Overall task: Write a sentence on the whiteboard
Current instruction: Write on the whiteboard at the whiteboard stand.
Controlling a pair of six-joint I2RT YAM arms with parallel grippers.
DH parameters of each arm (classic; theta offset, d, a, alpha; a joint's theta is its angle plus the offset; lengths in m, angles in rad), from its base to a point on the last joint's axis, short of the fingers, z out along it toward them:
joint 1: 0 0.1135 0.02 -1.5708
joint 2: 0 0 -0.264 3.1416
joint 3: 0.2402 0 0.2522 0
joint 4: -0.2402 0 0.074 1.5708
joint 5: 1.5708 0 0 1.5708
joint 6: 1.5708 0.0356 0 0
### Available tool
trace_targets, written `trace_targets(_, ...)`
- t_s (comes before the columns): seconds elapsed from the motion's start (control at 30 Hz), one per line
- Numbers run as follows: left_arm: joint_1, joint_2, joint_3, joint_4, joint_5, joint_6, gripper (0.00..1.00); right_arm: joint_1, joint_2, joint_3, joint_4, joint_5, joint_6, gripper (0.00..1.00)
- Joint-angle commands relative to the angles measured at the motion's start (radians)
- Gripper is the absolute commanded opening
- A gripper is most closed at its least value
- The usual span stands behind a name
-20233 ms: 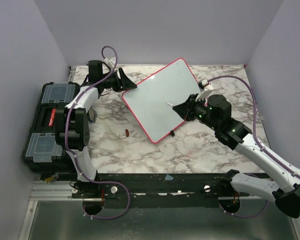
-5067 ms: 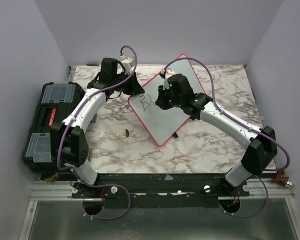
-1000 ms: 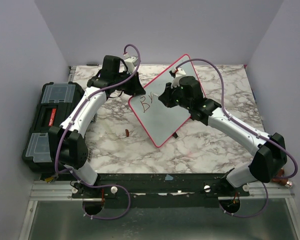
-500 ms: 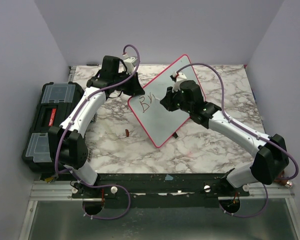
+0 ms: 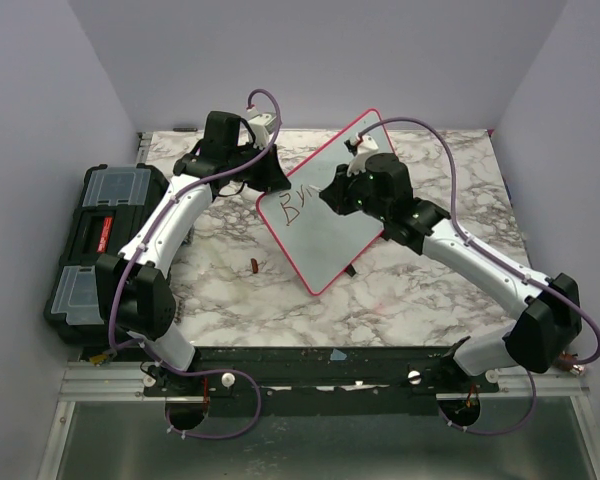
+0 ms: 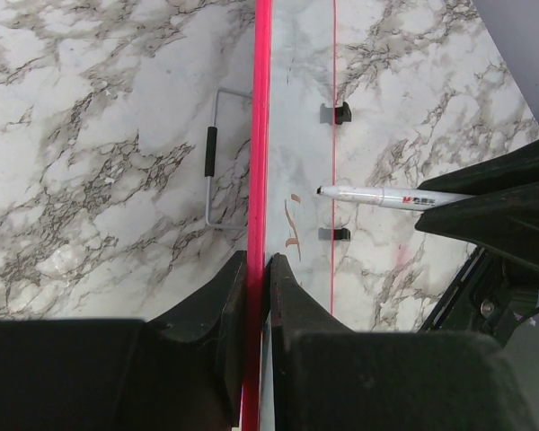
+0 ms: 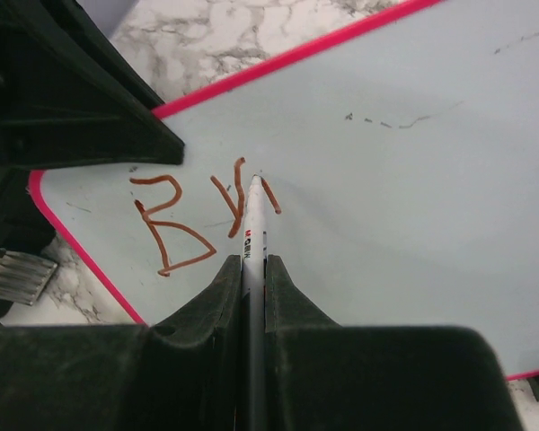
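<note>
The whiteboard (image 5: 330, 225), pale with a red-pink frame, stands tilted on the marble table. My left gripper (image 5: 269, 179) is shut on its upper-left edge; in the left wrist view the jaws (image 6: 258, 262) pinch the red frame (image 6: 260, 135). My right gripper (image 5: 333, 192) is shut on a white marker (image 7: 253, 220), whose tip is just off the board. The sentence (image 7: 198, 211) is a reddish-brown "B" followed by a "y" and a short stroke, also visible in the top view (image 5: 298, 203). The marker (image 6: 377, 195) shows in the left wrist view too, pointing at the board.
A black toolbox (image 5: 95, 245) lies at the table's left edge. A small red cap (image 5: 254, 266) rests on the marble in front of the board. A wire stand (image 6: 214, 171) lies on the marble behind the board. Lilac walls close in three sides.
In the last second my right gripper shifted slightly right along the board and a new stroke appeared after the "B". Twenty seconds ago the board was blank.
</note>
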Motion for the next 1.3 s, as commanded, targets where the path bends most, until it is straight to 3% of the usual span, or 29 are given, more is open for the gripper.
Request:
trace_targets(0.0,-0.001,-0.035,-0.003,0.006,-0.052,0.061,0.0,-0.004,0.009,0.069,0.013,-0.018,0.016,0.01)
trace_targets(0.53,-0.001,-0.04,-0.004,0.007,-0.052,0.061,0.0,-0.004,0.107,0.105,0.04,-0.05,0.035,0.01)
trace_targets(1.27,-0.002,-0.036,0.003,0.005,-0.065,0.06,0.0,-0.004,0.007,0.055,0.009,-0.003,0.018,0.01)
